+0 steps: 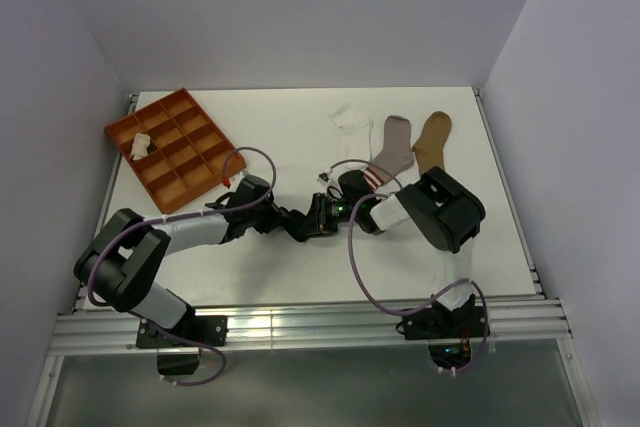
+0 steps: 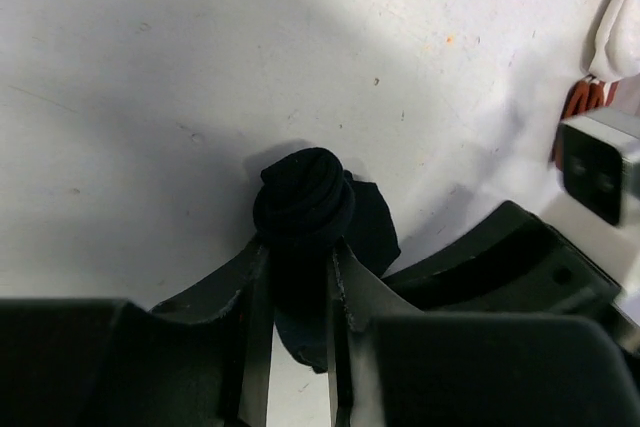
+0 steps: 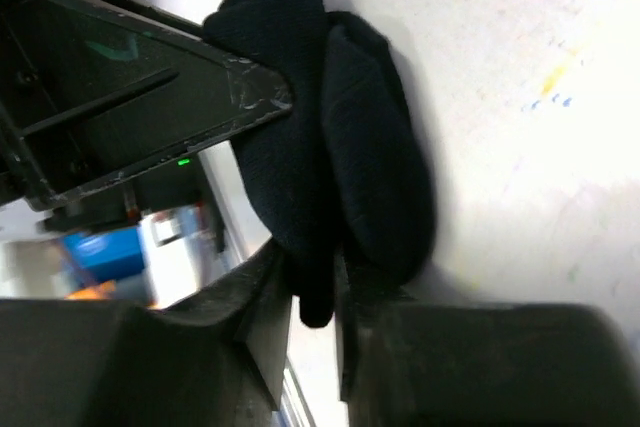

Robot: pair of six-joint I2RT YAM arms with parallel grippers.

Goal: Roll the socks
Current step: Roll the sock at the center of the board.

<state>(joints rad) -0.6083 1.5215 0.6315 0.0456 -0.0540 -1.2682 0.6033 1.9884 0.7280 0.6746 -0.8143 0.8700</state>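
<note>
A black sock (image 2: 305,202), wound into a tight roll, lies on the white table with a loose flap beside it. My left gripper (image 2: 298,247) is shut on the roll from the near side. In the right wrist view the same black sock (image 3: 340,157) hangs as two thick folds, and my right gripper (image 3: 310,267) pinches its lower edge. The two grippers meet tip to tip at mid-table, left gripper (image 1: 283,218) and right gripper (image 1: 342,211), with the black sock showing between them from above. A white sock (image 1: 350,123), a grey sock with a red-striped cuff (image 1: 392,147) and a tan sock (image 1: 432,139) lie flat behind them.
An orange compartment tray (image 1: 120,130) sits at the back left with a rolled pale sock (image 1: 140,144) in one cell. The left arm's finger (image 3: 200,97) crosses the right wrist view. Cables loop over both arms.
</note>
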